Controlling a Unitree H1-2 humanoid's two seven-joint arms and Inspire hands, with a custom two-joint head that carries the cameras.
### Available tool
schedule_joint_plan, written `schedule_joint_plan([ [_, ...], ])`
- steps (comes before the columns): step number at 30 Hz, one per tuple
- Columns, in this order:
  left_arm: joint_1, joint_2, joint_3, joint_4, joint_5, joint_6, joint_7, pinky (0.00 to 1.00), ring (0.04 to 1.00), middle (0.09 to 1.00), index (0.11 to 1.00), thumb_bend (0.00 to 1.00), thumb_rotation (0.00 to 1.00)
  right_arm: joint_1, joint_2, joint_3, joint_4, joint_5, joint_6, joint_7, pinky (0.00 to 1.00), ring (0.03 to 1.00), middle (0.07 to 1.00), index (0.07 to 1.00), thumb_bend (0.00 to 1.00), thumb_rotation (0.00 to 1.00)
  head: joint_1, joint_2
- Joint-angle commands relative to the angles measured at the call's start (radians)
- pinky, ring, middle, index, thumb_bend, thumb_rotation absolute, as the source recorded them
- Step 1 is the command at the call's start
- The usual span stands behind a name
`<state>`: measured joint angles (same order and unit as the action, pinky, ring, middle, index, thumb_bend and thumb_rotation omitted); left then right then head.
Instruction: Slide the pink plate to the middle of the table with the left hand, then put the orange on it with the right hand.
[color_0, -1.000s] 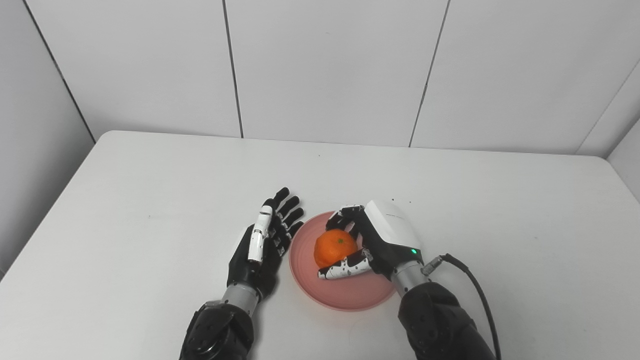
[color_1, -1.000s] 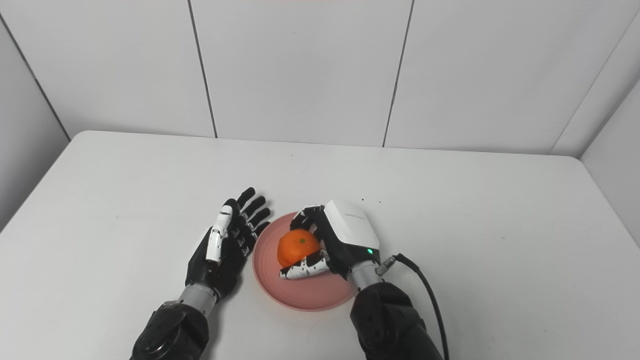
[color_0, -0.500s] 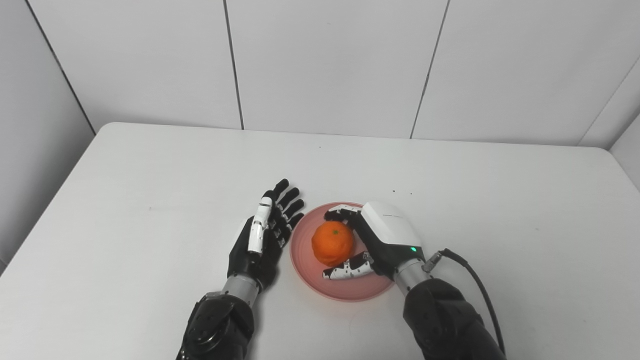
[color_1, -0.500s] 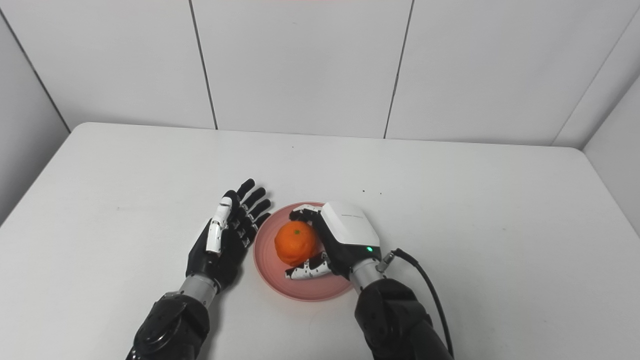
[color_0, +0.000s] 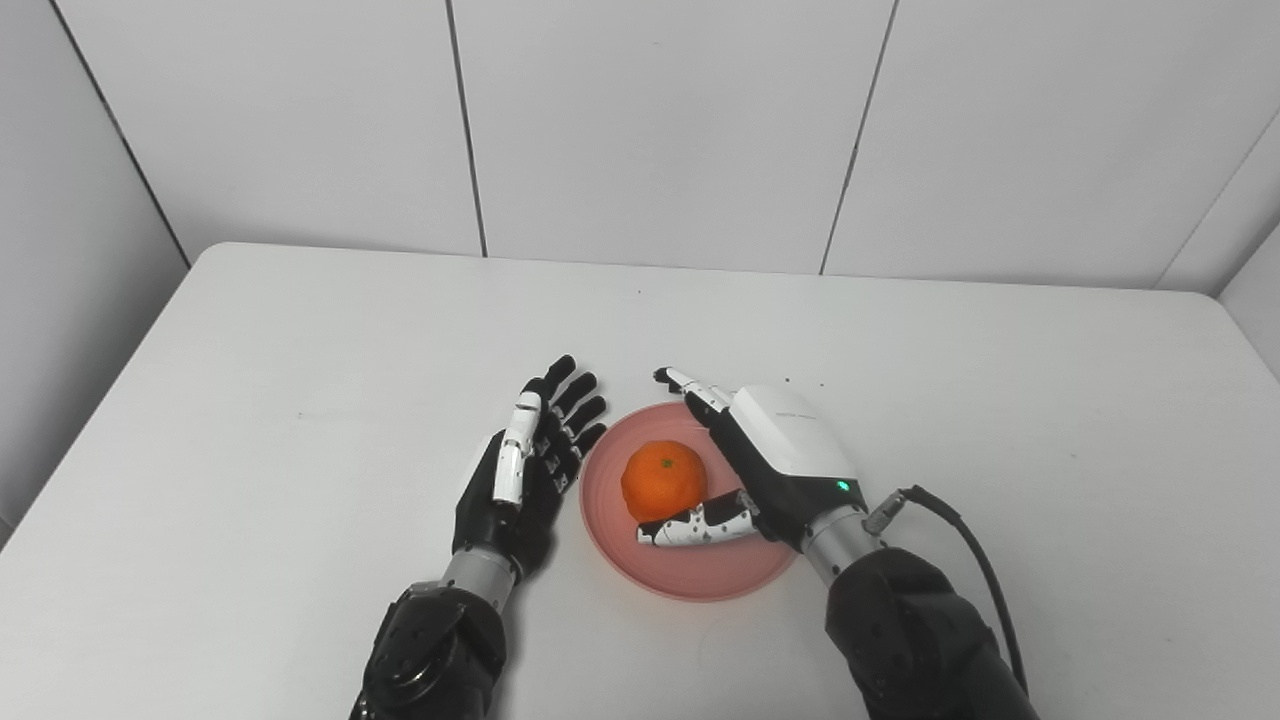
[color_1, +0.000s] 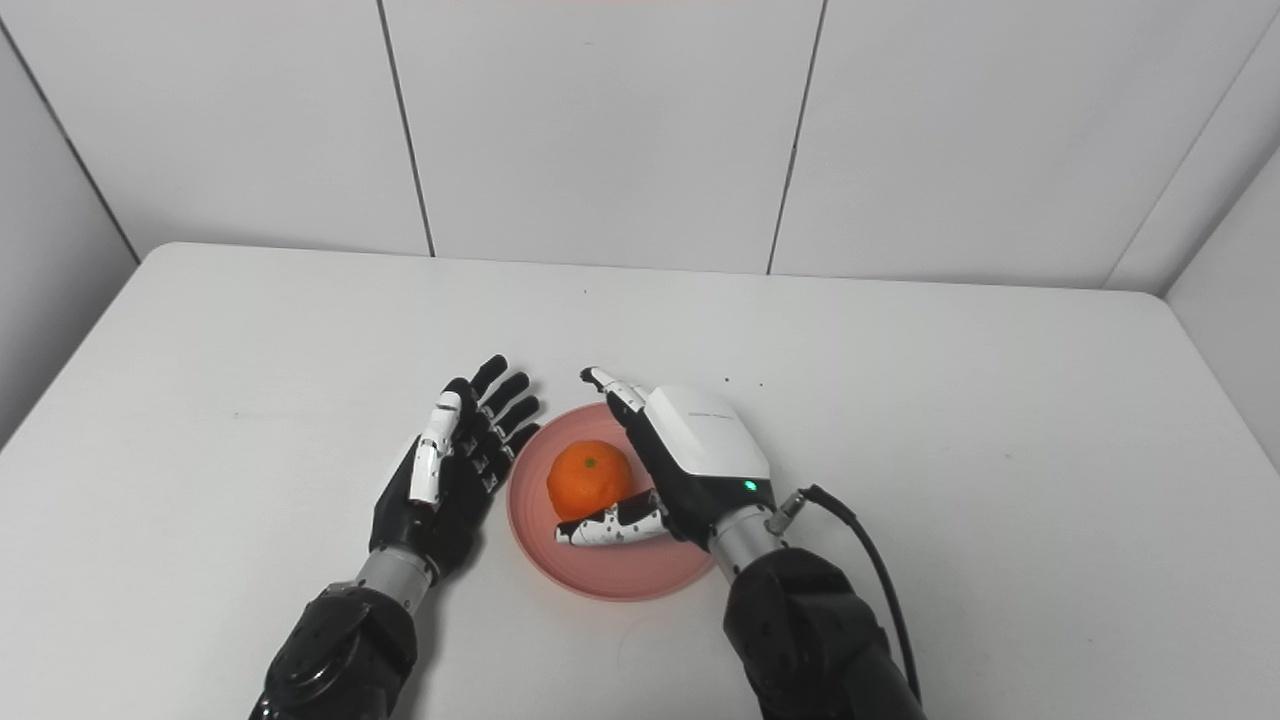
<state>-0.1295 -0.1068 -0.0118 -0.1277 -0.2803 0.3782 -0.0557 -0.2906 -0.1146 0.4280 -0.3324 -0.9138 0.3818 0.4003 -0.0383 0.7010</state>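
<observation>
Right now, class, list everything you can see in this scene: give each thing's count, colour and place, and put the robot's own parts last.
table: one, white, fills the lower part of the view, set against white wall panels.
pink plate: one, pink, near the middle of the table, between the two hands.
orange: one, orange, sitting on the plate, stem end up.
cable: one, black, runs from the right wrist along the arm.
left hand: one, black and white, open, beside the plate's left rim.
right hand: one, black with white shell, fingers spread, open beside the orange.
</observation>
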Motion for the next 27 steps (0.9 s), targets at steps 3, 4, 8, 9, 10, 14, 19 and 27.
schedule_joint_plan([
  [3,0.011,0.009,0.008,-0.006,-0.008,0.020,-0.006,0.93,0.929,0.936,0.930,0.38,1.00,-0.019,0.001,-0.048,-0.059,0.032,-0.036,-0.043,0.77,0.863,0.892,0.914,1.00,0.41,-0.003,0.001],
  [4,0.012,0.009,0.009,-0.006,-0.009,0.020,-0.007,0.93,0.929,0.936,0.930,0.38,1.00,-0.019,0.000,-0.056,-0.065,0.042,-0.041,-0.048,0.77,0.861,0.891,0.911,1.00,0.41,-0.004,0.001],
  [8,0.012,0.011,0.011,-0.012,-0.013,0.030,-0.005,0.93,0.929,0.937,0.927,0.38,1.00,-0.017,0.000,-0.087,-0.114,0.049,-0.027,-0.049,0.74,0.845,0.893,0.910,1.00,0.42,-0.013,0.002],
  [9,0.012,0.010,0.012,-0.012,-0.013,0.030,-0.004,0.93,0.926,0.934,0.924,0.38,1.00,-0.015,0.001,-0.097,-0.128,0.054,-0.024,-0.050,0.74,0.841,0.892,0.908,1.00,0.42,-0.014,0.002],
  [10,0.012,0.009,0.014,-0.011,-0.015,0.029,-0.004,0.92,0.924,0.932,0.922,0.38,1.00,-0.012,0.003,-0.111,-0.141,0.066,-0.027,-0.057,0.73,0.839,0.894,0.910,1.00,0.42,-0.016,0.001],
  [14,0.011,0.010,0.016,-0.010,-0.017,0.025,-0.005,0.93,0.924,0.932,0.922,0.37,1.00,0.022,0.019,-0.195,-0.195,0.127,-0.021,-0.104,0.75,0.839,0.886,0.904,1.00,0.49,-0.019,-0.002],
  [19,0.012,0.011,0.018,-0.013,-0.017,0.028,-0.002,0.92,0.922,0.932,0.922,0.37,1.00,0.098,0.060,-0.284,-0.191,0.211,-0.056,-0.224,0.75,0.842,0.882,0.898,0.96,0.63,-0.023,-0.003],
  [27,0.018,0.026,0.015,-0.020,-0.015,0.018,-0.012,0.92,0.922,0.936,0.929,0.37,1.00,0.195,0.115,-0.345,-0.125,0.354,-0.089,-0.353,0.83,0.895,0.923,0.931,0.75,0.99,-0.026,-0.005],
])
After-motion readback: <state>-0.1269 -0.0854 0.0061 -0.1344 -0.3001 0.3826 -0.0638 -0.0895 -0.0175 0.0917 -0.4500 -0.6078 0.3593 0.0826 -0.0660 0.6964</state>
